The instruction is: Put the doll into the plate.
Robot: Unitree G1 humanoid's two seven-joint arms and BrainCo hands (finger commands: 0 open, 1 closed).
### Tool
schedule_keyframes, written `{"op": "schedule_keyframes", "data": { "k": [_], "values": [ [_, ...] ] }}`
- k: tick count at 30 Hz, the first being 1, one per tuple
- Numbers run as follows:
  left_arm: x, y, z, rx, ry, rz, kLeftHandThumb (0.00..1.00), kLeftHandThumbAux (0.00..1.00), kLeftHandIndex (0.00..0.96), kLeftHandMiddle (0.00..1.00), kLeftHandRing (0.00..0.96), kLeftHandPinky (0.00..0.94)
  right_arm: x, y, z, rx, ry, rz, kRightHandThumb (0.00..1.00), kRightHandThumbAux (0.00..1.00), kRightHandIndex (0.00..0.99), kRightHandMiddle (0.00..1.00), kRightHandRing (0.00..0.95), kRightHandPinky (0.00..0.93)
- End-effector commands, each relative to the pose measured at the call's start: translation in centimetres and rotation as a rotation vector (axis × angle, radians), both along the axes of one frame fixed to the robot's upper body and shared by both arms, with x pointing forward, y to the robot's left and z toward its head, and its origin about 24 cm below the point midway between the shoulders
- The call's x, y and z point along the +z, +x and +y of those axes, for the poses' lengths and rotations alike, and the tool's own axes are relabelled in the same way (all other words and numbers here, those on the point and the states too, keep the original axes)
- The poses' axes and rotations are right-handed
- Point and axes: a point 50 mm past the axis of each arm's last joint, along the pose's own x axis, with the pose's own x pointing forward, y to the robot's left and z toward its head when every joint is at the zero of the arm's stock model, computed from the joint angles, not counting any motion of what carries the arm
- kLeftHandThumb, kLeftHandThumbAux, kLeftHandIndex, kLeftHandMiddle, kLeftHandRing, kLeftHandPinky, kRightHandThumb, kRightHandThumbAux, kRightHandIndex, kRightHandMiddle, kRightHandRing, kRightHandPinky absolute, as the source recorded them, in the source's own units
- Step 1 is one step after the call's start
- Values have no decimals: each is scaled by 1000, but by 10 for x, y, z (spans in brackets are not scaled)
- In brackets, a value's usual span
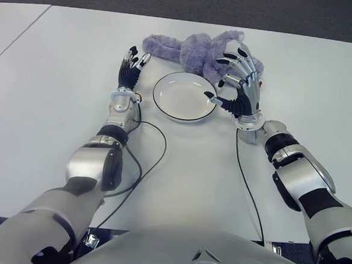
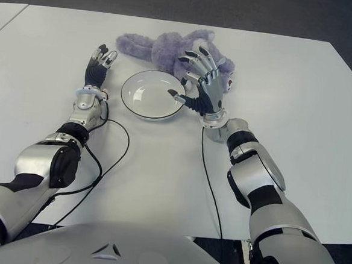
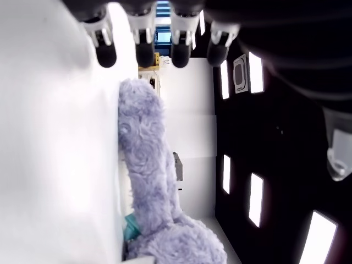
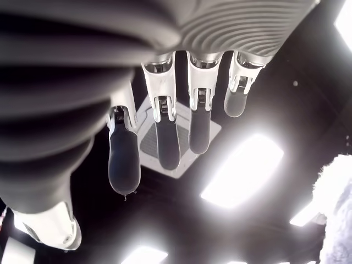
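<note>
While the fluffy lilac plush doll [image 1: 199,52] lies on the white counter [image 1: 59,69] just behind the empty round white plate [image 1: 184,96], the right hand [image 1: 239,76], fingers spread and empty, should close deep around its body; the left hand [image 1: 132,65] waits open left of the plate.

Purple doll [image 1: 201,53] lies behind the empty plate [image 1: 184,97] — right hand [image 1: 240,76] spread above it, holding nothing

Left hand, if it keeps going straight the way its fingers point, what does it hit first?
Most likely the purple doll: its long limb lies just beyond the left hand, whose open fingers point toward it. The plate sits off to the side, out of line.
</note>
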Motion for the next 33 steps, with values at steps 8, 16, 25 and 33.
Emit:
{"op": "schedule_keyframes", "data": {
  "k": [8,16,25,33],
  "values": [
    [-100,-74,-5,30,-44,453,0,421,0,0,7,47,9,7,-8,-37,-58,-42,208,649,436,213,130,41],
    [-100,-73,-4,32,-39,460,0,429,0,0,7,40,30,21,-19,-162,-69,-124,251,571,334,146,61,4],
    [-101,-73,-4,33,-41,475,0,441,0,0,7,35,52,36,-33,-324,-134,-195,237,512,221,85,8,0],
    [-100,-74,-4,36,-51,452,0,428,0,0,11,48,62,46,-44,-451,-186,-134,201,506,106,57,2,0]
  ]
}}
